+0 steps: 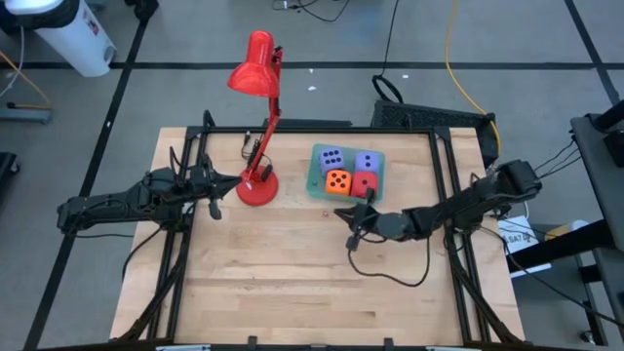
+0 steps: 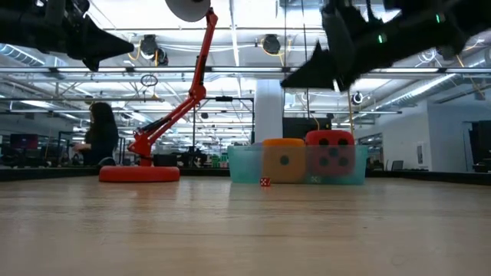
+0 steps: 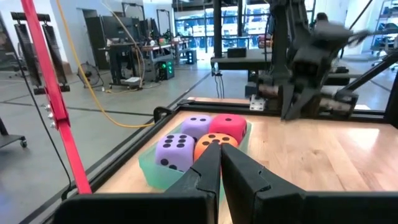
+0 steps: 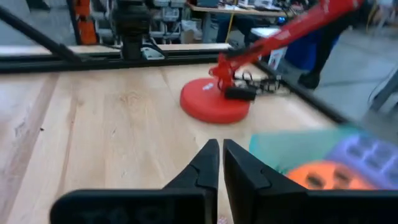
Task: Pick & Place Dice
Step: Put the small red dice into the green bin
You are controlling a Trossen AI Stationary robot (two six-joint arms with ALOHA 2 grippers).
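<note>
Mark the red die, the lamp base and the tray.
Red die [image 2: 331,152], low view, its front face.
Lamp base [image 1: 257,188], high view, its round foot.
Tray [image 1: 316,171], high view, its left rim.

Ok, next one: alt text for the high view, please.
Four dice, two purple, one orange and one red, sit in a green tray beside a red desk lamp on a wooden table. The right gripper, shut, hovers near the tray; the left gripper waits by the lamp.
</note>
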